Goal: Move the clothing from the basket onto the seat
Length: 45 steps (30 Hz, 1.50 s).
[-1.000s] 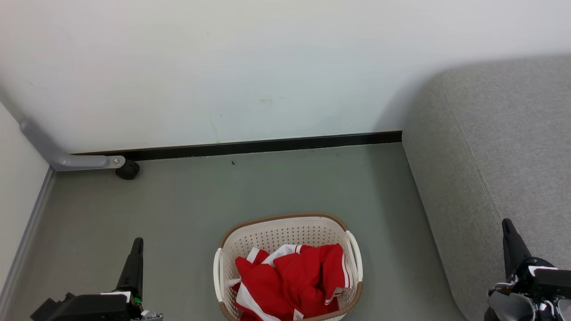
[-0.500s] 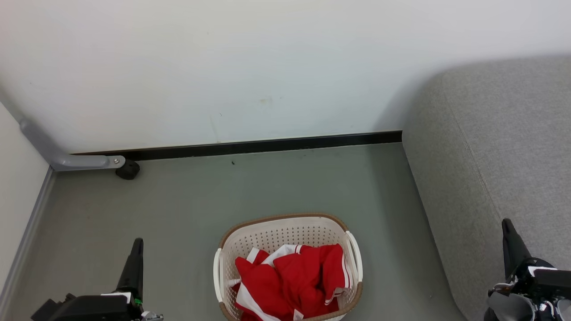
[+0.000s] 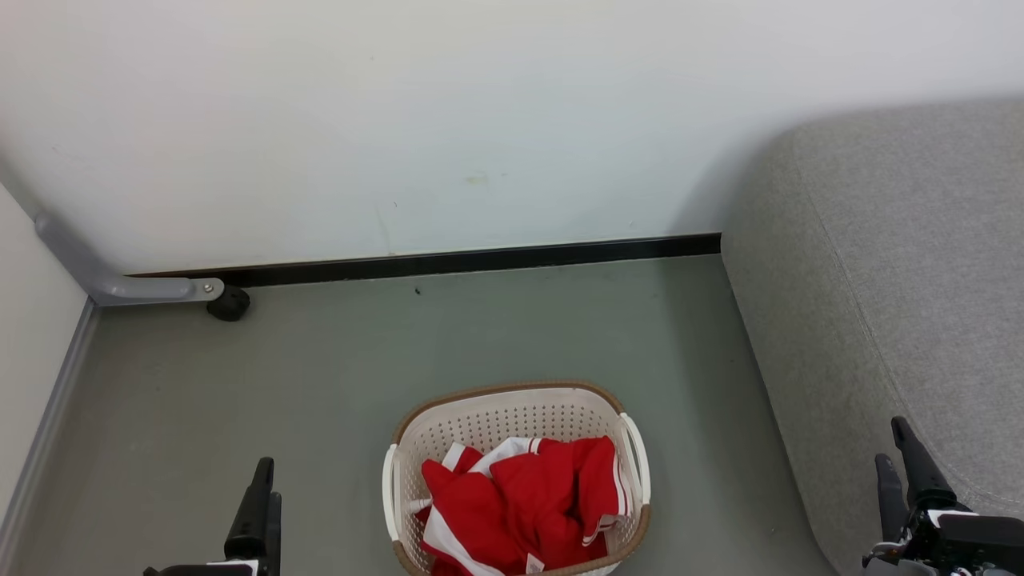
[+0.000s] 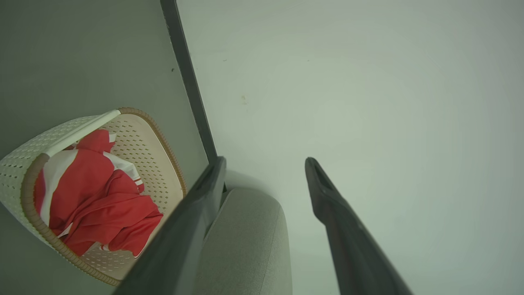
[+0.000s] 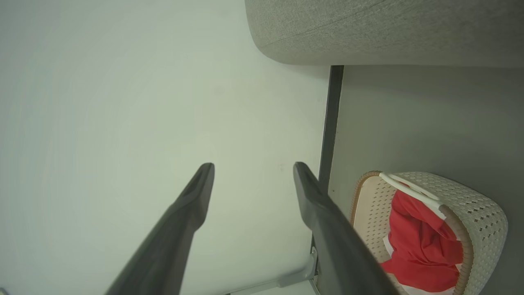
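Red clothing (image 3: 528, 504) with white panels and stripes lies crumpled inside the cream perforated basket (image 3: 512, 412), which stands on the floor at the bottom middle of the head view. The large grey seat (image 3: 904, 264) rises to its right. My left gripper (image 3: 264, 486) sits low at the lower left, well left of the basket, open with nothing between its fingers. At the lower right my right gripper (image 3: 894, 444) hangs open and empty in front of the seat's side. The left wrist view has the clothing (image 4: 94, 196) and basket (image 4: 24, 164); the right wrist view has the clothing (image 5: 417, 246) and basket (image 5: 479, 209).
A white wall (image 3: 400, 120) with a black skirting strip (image 3: 480, 260) runs behind the basket. At the left a grey metal bracket (image 3: 120, 284) ends in a black foot (image 3: 230, 304). Grey floor (image 3: 336, 376) lies between wall and basket.
Both grippers have sunk lower in the head view and opened, so two fingers of each now show. The basket, clothing and seat have not moved.
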### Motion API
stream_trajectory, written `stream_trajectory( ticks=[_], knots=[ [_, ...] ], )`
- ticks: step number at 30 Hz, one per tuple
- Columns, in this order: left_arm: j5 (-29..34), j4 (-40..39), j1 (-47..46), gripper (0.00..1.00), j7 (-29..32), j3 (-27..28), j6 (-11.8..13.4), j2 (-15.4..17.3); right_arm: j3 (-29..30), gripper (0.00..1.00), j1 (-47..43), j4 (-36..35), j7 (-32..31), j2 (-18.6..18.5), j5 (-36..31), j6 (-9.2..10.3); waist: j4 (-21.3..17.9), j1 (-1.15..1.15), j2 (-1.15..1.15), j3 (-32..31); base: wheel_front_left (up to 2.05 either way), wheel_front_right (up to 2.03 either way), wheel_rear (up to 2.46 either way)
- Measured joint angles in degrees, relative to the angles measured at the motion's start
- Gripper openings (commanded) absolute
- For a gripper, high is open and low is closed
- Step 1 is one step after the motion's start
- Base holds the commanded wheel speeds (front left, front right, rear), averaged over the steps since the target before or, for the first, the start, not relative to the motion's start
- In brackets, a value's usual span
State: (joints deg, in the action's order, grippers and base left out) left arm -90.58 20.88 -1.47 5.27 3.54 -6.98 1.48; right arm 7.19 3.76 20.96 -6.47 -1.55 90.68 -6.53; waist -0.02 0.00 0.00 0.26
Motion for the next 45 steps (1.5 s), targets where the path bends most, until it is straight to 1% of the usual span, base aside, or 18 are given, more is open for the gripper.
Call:
stream_trajectory(
  ticks=[7, 12, 19, 24, 28, 36, 45],
  knots=[
    [1.5, 0.4, -0.9, 1.00, -1.7, -1.1, 0.0, 0.1, -1.0, 1.00, 0.7, -0.2, 0.1, -1.1, -1.7, 0.00, 0.0, 0.00, 0.00, 0.2, 0.00, 0.00, 0.00],
    [3.0, 0.8, -1.9, 1.00, -2.8, -2.4, 0.0, 0.2, -2.4, 1.00, 1.7, -0.4, 0.6, -2.3, -4.0, 0.00, 0.1, 0.00, 0.00, 0.3, 0.00, 0.00, 0.00],
    [7.3, 1.5, -3.2, 1.00, -4.3, -4.3, 0.0, 1.0, -5.3, 1.00, 3.0, -0.8, 1.6, -4.5, -7.8, -0.01, 0.1, 0.00, 0.00, 0.4, 0.00, 0.00, 0.00],
    [10.4, 2.2, -3.9, 1.00, -5.2, -4.5, 0.0, 1.1, -7.6, 1.00, 3.9, -0.9, 2.7, -6.1, -10.6, -0.01, 0.2, 0.00, 0.00, 0.4, 0.00, 0.00, 0.00],
    [13.8, 2.6, -4.5, 1.00, -6.0, -5.1, 0.0, 1.2, -10.1, 1.00, 4.6, -1.0, 3.9, -7.8, -13.3, -0.01, 0.3, 0.00, 0.00, 0.5, 0.00, 0.00, 0.00],
    [22.2, 3.2, -5.6, 1.00, -7.5, -7.4, 1.0, 2.2, -15.5, 1.00, 6.9, -0.9, 7.0, -11.1, -20.0, -0.02, 0.4, 0.00, 0.00, 0.6, 0.00, 0.00, 0.00],
    [32.3, 3.9, -6.9, 1.00, -9.5, -10.6, 2.5, 3.5, -19.8, 1.00, 9.2, 2.1, 10.1, -13.6, -27.9, -0.03, 0.4, 0.00, 0.00, 0.7, 0.00, 0.00, 0.00]
  ],
)
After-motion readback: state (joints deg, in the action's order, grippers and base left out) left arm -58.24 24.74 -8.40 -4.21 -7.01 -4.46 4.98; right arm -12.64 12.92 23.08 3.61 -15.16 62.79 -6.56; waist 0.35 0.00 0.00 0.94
